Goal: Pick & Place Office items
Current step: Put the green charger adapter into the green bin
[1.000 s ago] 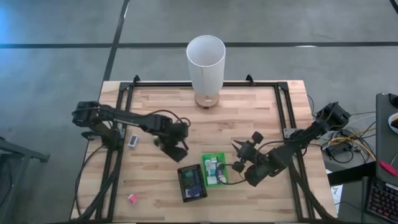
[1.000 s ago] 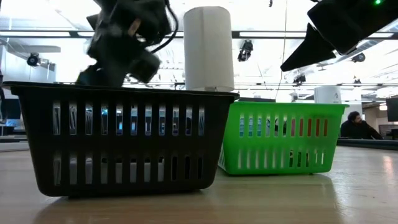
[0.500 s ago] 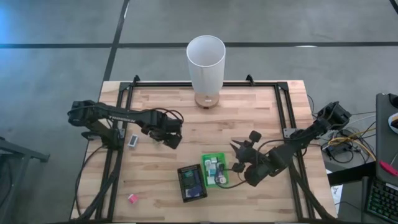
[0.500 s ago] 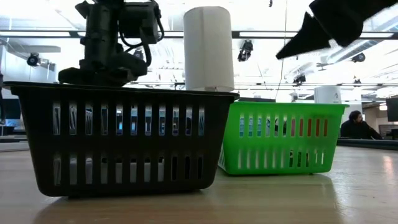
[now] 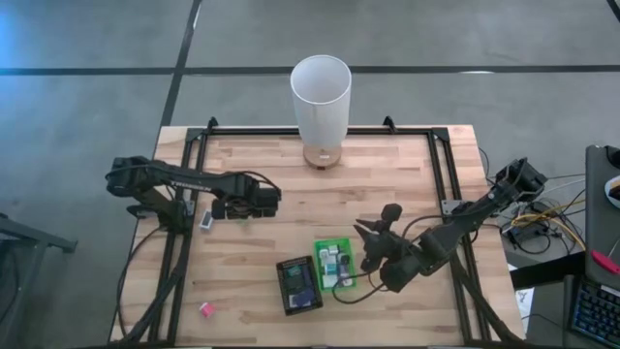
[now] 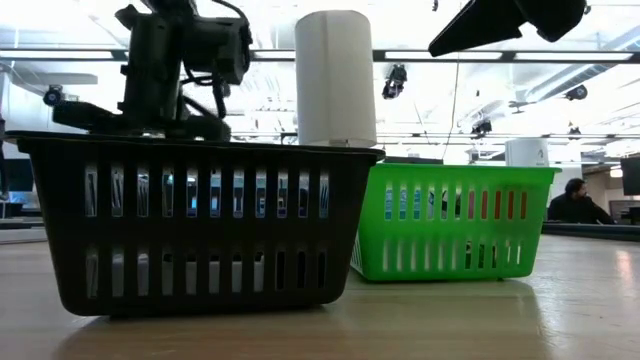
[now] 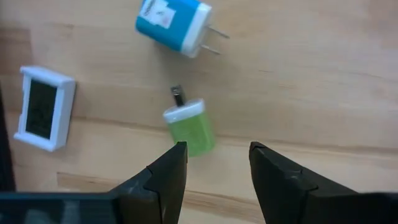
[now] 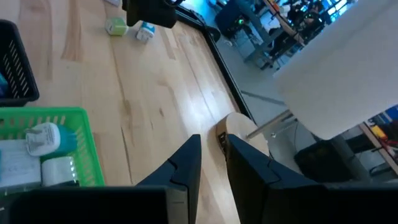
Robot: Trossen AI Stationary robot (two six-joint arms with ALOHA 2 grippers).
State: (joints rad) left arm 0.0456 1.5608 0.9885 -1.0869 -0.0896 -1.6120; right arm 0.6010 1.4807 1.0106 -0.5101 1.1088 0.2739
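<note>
The left hand (image 7: 214,165) hangs with its fingers parted and empty just over a green plug block (image 7: 189,127) lying on the worktop (image 5: 387,184), left of centre in the high view. A blue plug block (image 7: 173,23) and a white block (image 7: 44,107) lie nearby. The right hand (image 8: 213,155), slightly open and empty, hovers beside the green tray (image 5: 346,242).

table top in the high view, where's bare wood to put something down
Bare wood runs from the white cylinder toward the right arm's hand, and along the near left edge around the pink item. It is crowded around the black tray and green tray, and by the left hand beside the white item.
</note>
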